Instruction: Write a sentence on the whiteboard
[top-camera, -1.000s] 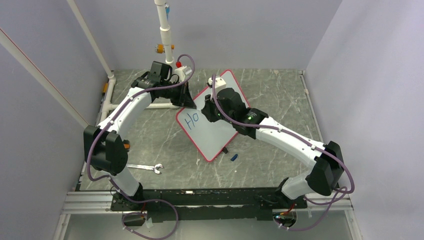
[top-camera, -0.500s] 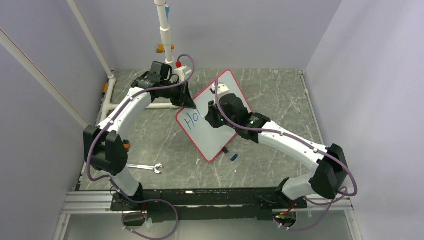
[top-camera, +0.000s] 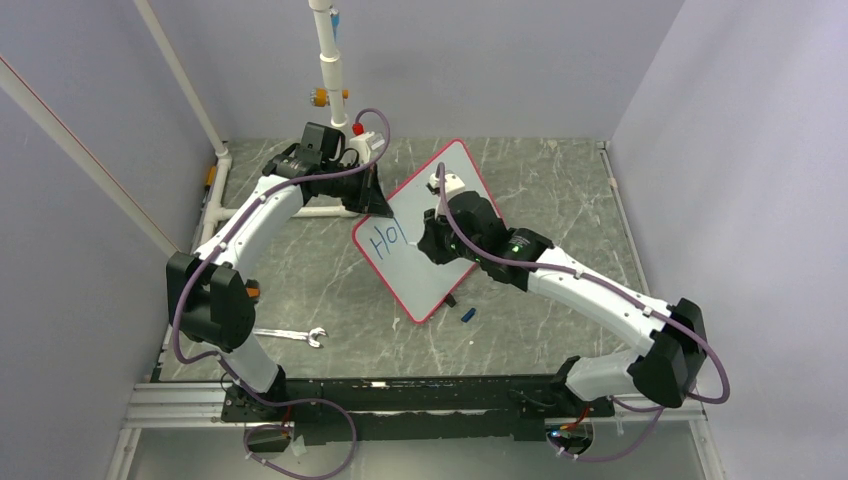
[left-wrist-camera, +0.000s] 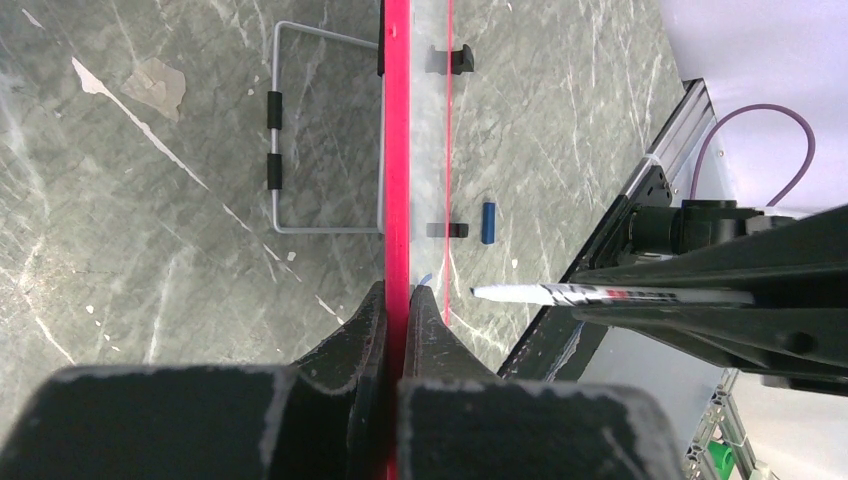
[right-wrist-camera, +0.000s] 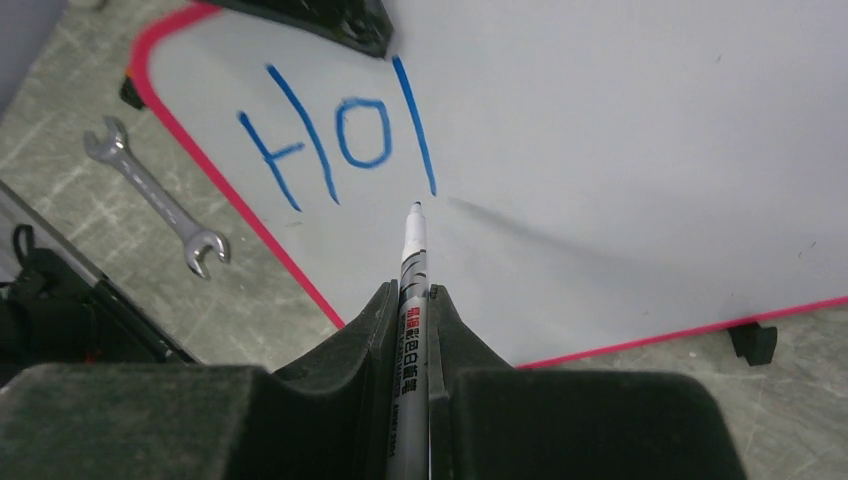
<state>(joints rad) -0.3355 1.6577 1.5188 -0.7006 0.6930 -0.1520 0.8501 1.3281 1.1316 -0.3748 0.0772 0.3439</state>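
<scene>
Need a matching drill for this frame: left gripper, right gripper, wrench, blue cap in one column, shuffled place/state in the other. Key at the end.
1. left gripper
2. right gripper
3. wrench
4. blue cap

A. on the table beside the whiteboard's black foot
B. shut on the marker
C. on the table, well left of the whiteboard
D. shut on the whiteboard's red edge

Pairs: 1-D, 2-B, 3-C, 4-A

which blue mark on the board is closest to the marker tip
The lone slanted stroke right of the "o": its lower end sits just above the tip of the marker, while the "H" lies farthest left.
</scene>
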